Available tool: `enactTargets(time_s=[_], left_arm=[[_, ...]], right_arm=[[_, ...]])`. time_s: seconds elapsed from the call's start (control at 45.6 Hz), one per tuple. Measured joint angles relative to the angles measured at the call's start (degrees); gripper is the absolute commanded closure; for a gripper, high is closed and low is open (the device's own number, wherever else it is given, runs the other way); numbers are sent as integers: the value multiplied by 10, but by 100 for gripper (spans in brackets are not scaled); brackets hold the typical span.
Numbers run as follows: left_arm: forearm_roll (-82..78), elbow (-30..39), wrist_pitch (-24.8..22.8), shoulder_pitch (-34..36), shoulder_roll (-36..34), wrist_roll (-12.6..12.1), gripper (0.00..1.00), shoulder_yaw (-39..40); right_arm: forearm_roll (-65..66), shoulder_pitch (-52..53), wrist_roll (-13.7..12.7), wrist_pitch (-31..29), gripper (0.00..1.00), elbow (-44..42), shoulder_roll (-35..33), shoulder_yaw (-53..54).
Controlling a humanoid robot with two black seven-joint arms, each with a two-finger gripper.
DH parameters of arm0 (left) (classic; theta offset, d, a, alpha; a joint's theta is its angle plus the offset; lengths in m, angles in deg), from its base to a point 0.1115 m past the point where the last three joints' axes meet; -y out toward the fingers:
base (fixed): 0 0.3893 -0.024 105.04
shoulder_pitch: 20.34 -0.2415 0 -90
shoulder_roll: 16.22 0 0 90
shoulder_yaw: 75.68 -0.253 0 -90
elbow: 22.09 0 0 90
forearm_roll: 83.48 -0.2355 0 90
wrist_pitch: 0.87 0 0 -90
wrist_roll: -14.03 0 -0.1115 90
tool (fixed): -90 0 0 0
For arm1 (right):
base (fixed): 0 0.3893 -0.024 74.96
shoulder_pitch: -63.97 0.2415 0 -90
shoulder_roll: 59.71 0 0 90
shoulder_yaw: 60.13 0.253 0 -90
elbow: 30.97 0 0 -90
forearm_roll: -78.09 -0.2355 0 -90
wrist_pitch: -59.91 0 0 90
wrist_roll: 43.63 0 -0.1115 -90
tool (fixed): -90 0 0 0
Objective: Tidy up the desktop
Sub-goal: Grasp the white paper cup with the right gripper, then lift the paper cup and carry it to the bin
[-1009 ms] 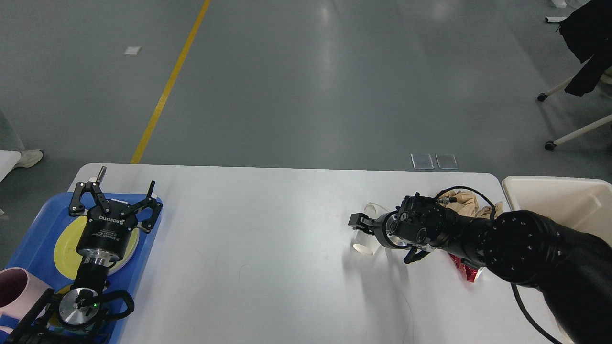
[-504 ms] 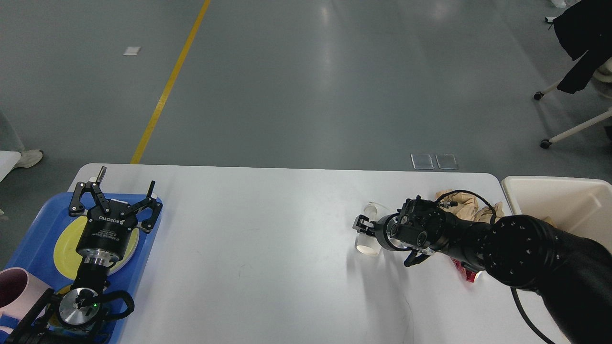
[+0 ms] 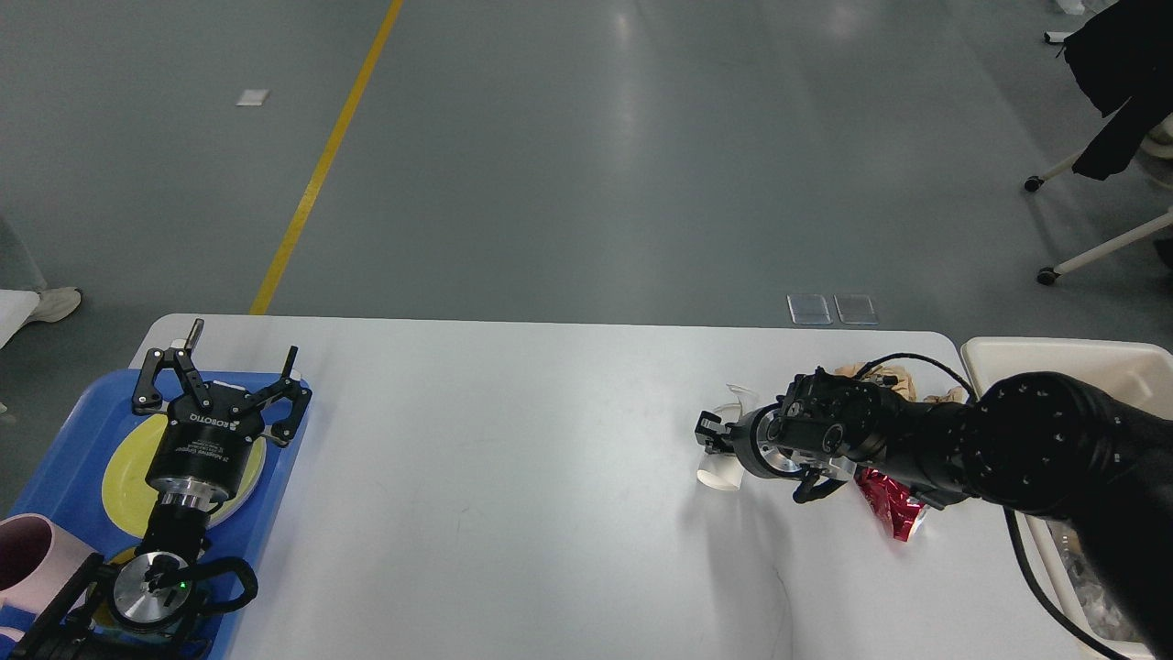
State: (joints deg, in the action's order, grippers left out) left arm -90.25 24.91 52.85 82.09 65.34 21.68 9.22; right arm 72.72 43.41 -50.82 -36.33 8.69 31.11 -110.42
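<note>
The desktop (image 3: 504, 458) is a wide white tabletop. At its right, my right gripper (image 3: 713, 434) is shut on a clear plastic cup (image 3: 722, 472), which is pinched in the middle; its rim flares above and its base below the fingers. Crumpled brown paper (image 3: 893, 374) lies behind the right wrist, and a red wrapper (image 3: 884, 509) lies just in front of it. My left gripper (image 3: 220, 378) stands open over the blue tray (image 3: 78, 408) at the left, holding nothing.
On the tray are a yellow plate (image 3: 124, 467) and a pink mug (image 3: 27, 550). A cream bin (image 3: 1054, 362) stands against the desktop's right edge. Chair legs on wheels (image 3: 1054, 273) stand on the floor far right.
My right gripper closed on the plastic cup and moved slightly right, taking the cup with it and squeezing it. The left arm has not moved.
</note>
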Motion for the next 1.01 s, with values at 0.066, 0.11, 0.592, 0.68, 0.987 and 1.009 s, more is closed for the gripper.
enactTargets(time_s=[0.066, 0.11, 0.592, 0.68, 0.987, 1.009], left_arm=[[0, 0, 0, 0, 0, 0, 3, 0], [0, 0, 0, 0, 0, 0, 3, 0], [0, 0, 0, 0, 0, 0, 3, 0], [0, 0, 0, 0, 0, 0, 3, 0], [0, 0, 1, 0, 0, 0, 3, 0], [0, 0, 1, 0, 0, 0, 3, 0]], right_arm=[[0, 23, 0, 0, 100, 30, -13, 0], [-1, 47, 0, 0, 100, 64, -27, 0], [9, 486, 2, -87, 100, 472, -116, -210], [15, 543, 4, -147, 100, 495, -122, -251], [64, 618, 37, -226, 100, 534, -133, -338], [64, 618, 41, -226, 100, 534, -138, -345]])
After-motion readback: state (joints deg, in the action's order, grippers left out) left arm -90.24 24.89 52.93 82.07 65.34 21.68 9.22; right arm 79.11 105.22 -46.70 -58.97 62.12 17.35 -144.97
